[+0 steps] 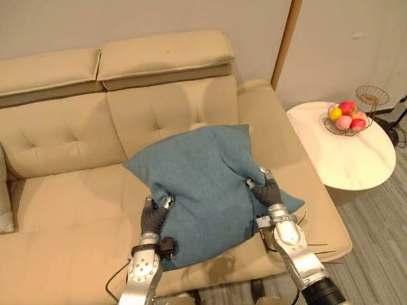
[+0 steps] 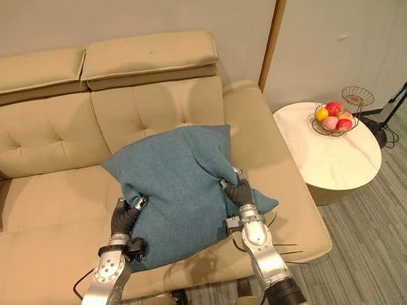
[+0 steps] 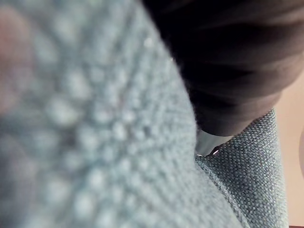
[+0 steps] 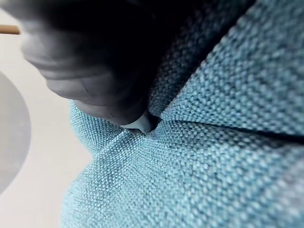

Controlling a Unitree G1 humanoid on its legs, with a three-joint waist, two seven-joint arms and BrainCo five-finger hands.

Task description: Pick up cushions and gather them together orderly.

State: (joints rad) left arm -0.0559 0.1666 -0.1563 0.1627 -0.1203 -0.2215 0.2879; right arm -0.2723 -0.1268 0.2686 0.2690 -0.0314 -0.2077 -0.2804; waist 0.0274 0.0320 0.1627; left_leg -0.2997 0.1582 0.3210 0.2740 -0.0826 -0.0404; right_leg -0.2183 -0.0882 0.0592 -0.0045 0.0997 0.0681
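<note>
Soft, even indoor light from above, fairly bright, no hard glare. The blue cushion (image 1: 211,179) is lit across its top face and drops a soft dark shadow on the sofa (image 1: 65,217) seat just below the left hand (image 1: 154,220) and right hand (image 1: 266,190). The white side table (image 1: 354,167), well right of the right hand, is the brightest patch. Left wrist view: cloth against the lens is heavy blur, weave is clear only past the near-black hand cover. Right wrist view: cover dark and blurred, weave beside it crisp.
</note>
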